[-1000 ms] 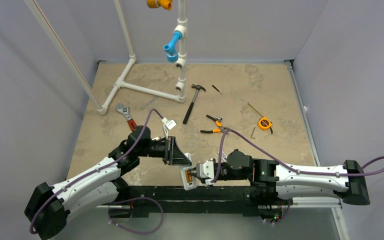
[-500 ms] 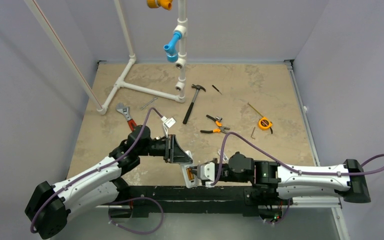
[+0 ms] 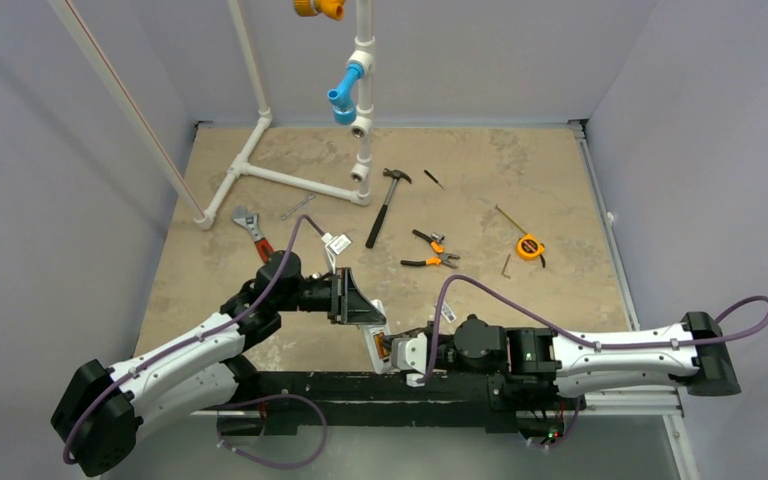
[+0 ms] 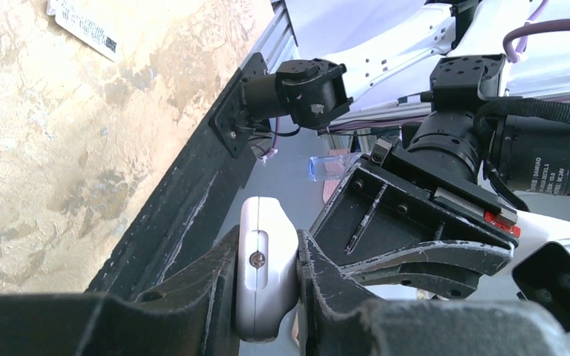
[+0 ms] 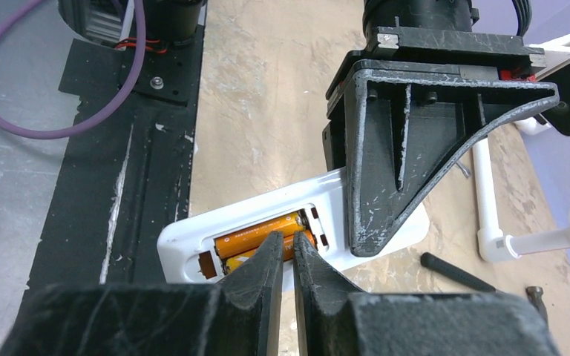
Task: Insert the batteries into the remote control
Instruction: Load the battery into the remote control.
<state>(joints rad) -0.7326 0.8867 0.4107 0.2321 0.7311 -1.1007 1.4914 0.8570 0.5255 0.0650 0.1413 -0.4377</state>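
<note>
My left gripper is shut on the remote control and holds it above the table's near edge. In the left wrist view the white remote shows edge-on, clamped between the jaws of the left gripper. In the right wrist view the remote's white back faces the camera with its recess open. Two orange batteries lie side by side in the recess. My right gripper is shut with a narrow slit between its jaws and nothing held. Its tips rest on the batteries. It also shows in the top view.
Further back on the table lie a hammer, orange-handled pliers, a tape measure, a wrench and a white pipe frame. A black rail runs along the near edge under the remote.
The right gripper has turned a little in place, its shut tips staying at the battery recess. The left gripper and remote have barely moved.
</note>
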